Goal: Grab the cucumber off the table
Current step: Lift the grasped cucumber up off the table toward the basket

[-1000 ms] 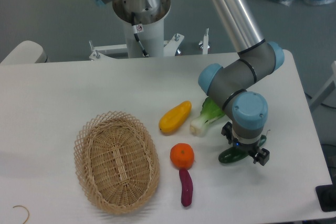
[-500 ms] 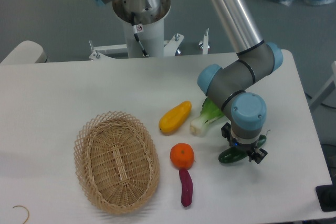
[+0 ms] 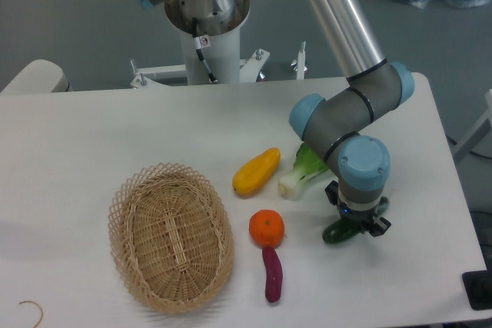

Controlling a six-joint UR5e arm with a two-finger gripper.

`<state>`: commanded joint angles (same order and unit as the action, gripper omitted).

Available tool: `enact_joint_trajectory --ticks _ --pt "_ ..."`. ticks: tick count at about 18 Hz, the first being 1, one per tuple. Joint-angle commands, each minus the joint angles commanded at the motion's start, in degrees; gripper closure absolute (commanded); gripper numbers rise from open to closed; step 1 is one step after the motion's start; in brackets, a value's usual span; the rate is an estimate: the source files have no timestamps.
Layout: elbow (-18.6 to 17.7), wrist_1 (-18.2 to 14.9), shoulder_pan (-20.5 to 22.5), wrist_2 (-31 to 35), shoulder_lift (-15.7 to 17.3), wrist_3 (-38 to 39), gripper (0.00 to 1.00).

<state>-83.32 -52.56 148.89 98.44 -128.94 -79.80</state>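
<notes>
The cucumber, glossy dark green, lies on the white table at the right, mostly hidden under the arm's wrist. Only its left end and a bit of its right end show. My gripper points straight down over the cucumber's middle, its dark fingers drawn in against the cucumber's sides. The cucumber still rests on the table.
A leafy bok choy lies just up and left of the gripper, with a yellow squash beside it. An orange and a purple sweet potato lie left of the cucumber. A wicker basket stands at the front left.
The gripper's fingers have drawn inward onto the cucumber. The cucumber's visible left end has shifted slightly right. The arm has hardly moved.
</notes>
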Motion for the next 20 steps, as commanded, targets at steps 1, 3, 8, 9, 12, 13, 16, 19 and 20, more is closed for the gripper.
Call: enact_joint_trajectory --ticks 1,3,8,9,12,13,16,19,20 --pt "0.2 0.0 0.0 0.1 0.1 0.0 0.64" --pt "0.5 0.0 0.0 0.1 0.3 0.0 0.64" --pt "4.1 -3.6 -1.3 -1.4 4.4 0.4 0.67" --pt "5.0 -5.1 -1.5 -2.9 5.3 1.0 0.67" --pt "6.6 -8.8 -2.9 -8.0 8.9 2.9 0.67" --pt "6.6 -9.7 -3.1 -9.9 10.5 4.2 0.67" --pt "6.3 -14.0 -3.5 -14.3 14.1 6.0 0.67" --pt "6.4 -16.5 -4.6 -14.6 16.4 6.1 0.67" --pt "6.4 -17.2 -4.6 -14.7 17.1 6.1 0.67"
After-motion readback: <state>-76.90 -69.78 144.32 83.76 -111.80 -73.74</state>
